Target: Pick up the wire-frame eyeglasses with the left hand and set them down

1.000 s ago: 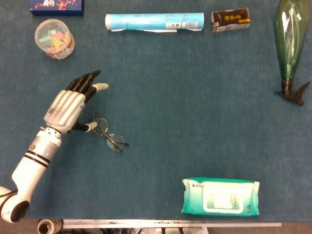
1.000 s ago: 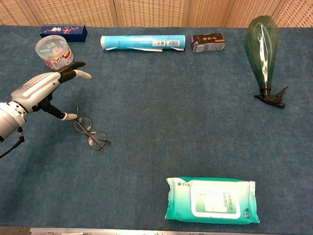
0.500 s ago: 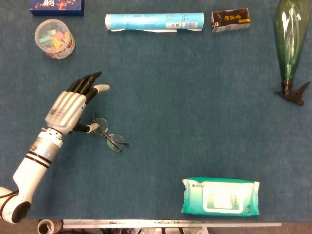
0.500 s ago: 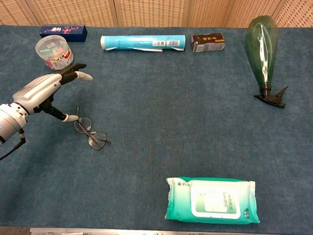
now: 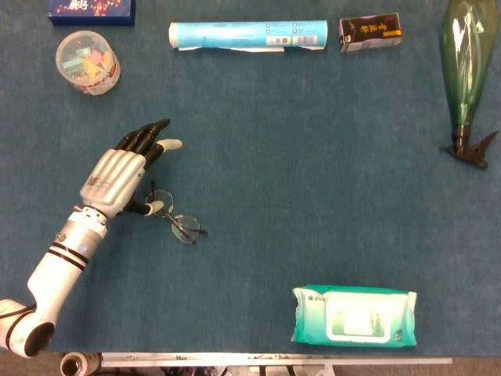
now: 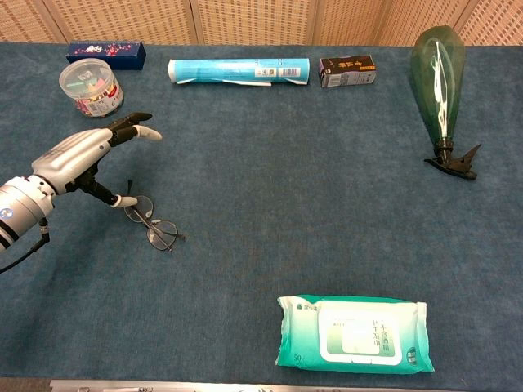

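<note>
While fingers (image 5: 149,139) stay spread, left hand (image 5: 117,174) has edged right over eyeglasses (image 5: 174,217).

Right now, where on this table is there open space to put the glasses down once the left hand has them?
The widest bare patch of blue table runs across the middle, bordered by the blue tube and dark box at the back, the green spray bottle on the right and the wipes pack in front. It is crowded near the left hand, eyeglasses and clip tub.
</note>
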`<act>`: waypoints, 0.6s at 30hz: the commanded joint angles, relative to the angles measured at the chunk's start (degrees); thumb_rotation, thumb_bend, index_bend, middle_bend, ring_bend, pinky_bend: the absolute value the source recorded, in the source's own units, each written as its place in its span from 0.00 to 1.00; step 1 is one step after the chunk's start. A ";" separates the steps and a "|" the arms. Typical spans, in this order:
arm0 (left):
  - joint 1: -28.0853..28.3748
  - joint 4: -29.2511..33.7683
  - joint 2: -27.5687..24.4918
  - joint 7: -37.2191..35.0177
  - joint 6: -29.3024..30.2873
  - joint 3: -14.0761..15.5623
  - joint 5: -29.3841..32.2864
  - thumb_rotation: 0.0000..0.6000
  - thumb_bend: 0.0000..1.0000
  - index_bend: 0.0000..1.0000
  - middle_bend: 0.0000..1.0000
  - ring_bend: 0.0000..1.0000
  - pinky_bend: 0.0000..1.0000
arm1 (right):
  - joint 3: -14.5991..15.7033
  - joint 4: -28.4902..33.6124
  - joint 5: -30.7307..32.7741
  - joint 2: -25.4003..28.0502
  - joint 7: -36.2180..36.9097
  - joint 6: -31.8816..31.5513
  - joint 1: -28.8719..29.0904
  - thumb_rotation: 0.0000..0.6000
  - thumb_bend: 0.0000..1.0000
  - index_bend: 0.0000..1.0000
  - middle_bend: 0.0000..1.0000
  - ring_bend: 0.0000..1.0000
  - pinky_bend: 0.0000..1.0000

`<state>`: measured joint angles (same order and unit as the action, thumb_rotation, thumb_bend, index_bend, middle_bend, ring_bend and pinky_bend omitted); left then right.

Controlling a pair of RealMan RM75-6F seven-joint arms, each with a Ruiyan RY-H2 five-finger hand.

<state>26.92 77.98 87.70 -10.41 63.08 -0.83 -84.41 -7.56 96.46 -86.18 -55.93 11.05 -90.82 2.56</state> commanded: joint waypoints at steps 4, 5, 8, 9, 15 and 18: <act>-0.02 -0.62 0.18 -0.56 -0.33 0.07 0.20 1.00 0.00 0.17 0.00 0.00 0.09 | 0.02 0.01 -0.03 0.05 0.02 -0.02 -0.03 1.00 0.51 0.64 0.47 0.29 0.43; -0.02 -0.72 0.20 -0.70 -0.39 0.10 0.21 1.00 0.00 0.17 0.00 0.00 0.09 | 0.03 0.01 -0.04 0.06 0.01 -0.04 -0.04 1.00 0.51 0.64 0.47 0.29 0.43; -0.11 -1.13 0.33 -1.21 -0.44 0.23 0.15 1.00 0.00 0.17 0.00 0.00 0.09 | 0.04 0.03 -0.06 0.05 -0.05 -0.05 -0.05 1.00 0.51 0.64 0.47 0.29 0.43; -0.15 -1.26 0.39 -1.36 -0.44 0.29 0.14 1.00 0.00 0.17 0.00 0.00 0.09 | 0.05 0.04 -0.09 0.05 -0.07 -0.08 -0.06 1.00 0.51 0.64 0.47 0.29 0.43; -0.34 -2.14 0.89 -2.27 -0.62 0.67 -0.02 1.00 0.00 0.17 0.00 0.00 0.09 | 0.07 0.05 -0.14 -0.01 -0.22 -0.07 -0.05 1.00 0.51 0.64 0.47 0.29 0.43; -0.38 -2.62 1.29 -2.76 -0.73 0.80 -0.10 1.00 0.00 0.17 0.00 0.00 0.09 | 0.05 0.05 -0.14 0.00 -0.21 -0.15 -0.08 1.00 0.51 0.64 0.47 0.29 0.43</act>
<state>26.55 75.46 88.89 -13.06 62.39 -0.08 -84.49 -7.50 96.51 -86.32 -55.93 10.84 -90.97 2.48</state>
